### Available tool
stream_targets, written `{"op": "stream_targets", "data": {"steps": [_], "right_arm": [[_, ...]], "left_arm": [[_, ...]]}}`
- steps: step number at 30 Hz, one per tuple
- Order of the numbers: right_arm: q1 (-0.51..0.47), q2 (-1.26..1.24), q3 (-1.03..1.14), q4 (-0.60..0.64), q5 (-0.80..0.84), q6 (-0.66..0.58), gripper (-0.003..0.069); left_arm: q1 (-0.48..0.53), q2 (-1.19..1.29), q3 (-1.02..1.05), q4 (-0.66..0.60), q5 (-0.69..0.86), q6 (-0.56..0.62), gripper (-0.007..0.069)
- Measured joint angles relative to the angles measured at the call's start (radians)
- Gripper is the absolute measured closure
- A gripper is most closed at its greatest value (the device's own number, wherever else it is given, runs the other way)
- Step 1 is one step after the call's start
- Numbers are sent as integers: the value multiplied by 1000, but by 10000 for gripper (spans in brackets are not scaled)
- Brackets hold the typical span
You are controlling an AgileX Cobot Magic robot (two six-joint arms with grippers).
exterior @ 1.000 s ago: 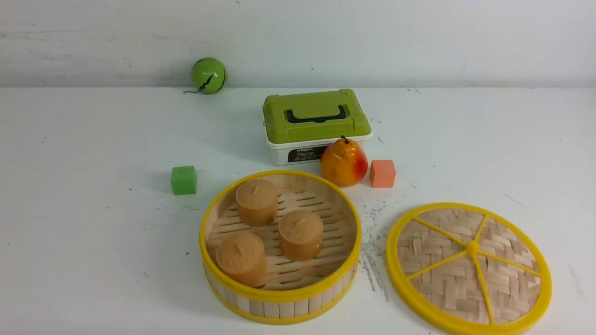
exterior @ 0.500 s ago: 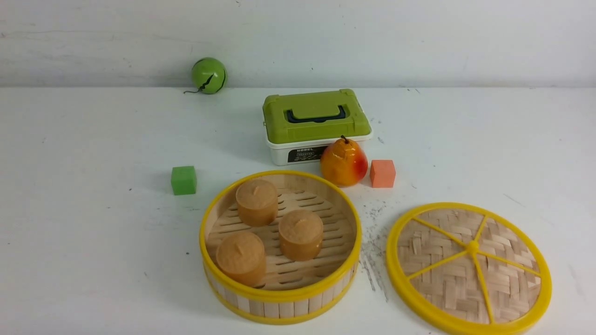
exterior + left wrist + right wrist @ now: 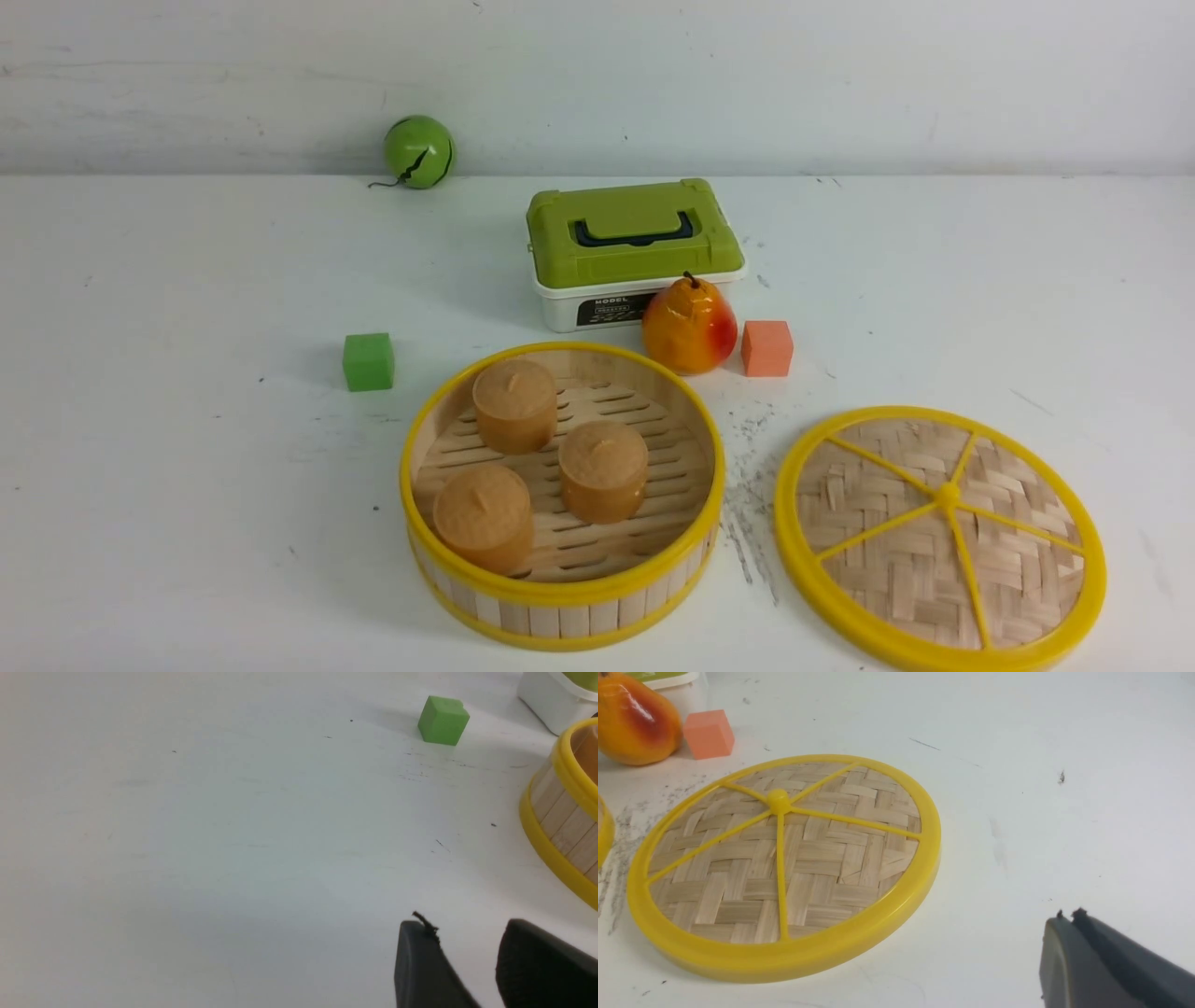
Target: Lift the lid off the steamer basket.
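Across the last second nothing on the surface has shifted: the lid lies flat beside the steamer basket, on its right and apart from it, so the task looks done and the arms seem parked. The right gripper sits near the lid with its fingers pressed together on nothing; the left gripper is off by the basket's wall, fingers parted and empty. The lid is a woven pale bamboo disc with a glossy yellow rim and five thin spokes meeting at a knob. The basket has a slatted floor and holds three tan, matte cylinders, possibly toy buns.
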Motion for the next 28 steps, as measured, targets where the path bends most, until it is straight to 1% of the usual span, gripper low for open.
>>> {"op": "stream_targets", "data": {"steps": [28], "right_arm": [[0,0,0,0,0,0,625]], "left_arm": [[0,0,0,0,0,0,386]]}}
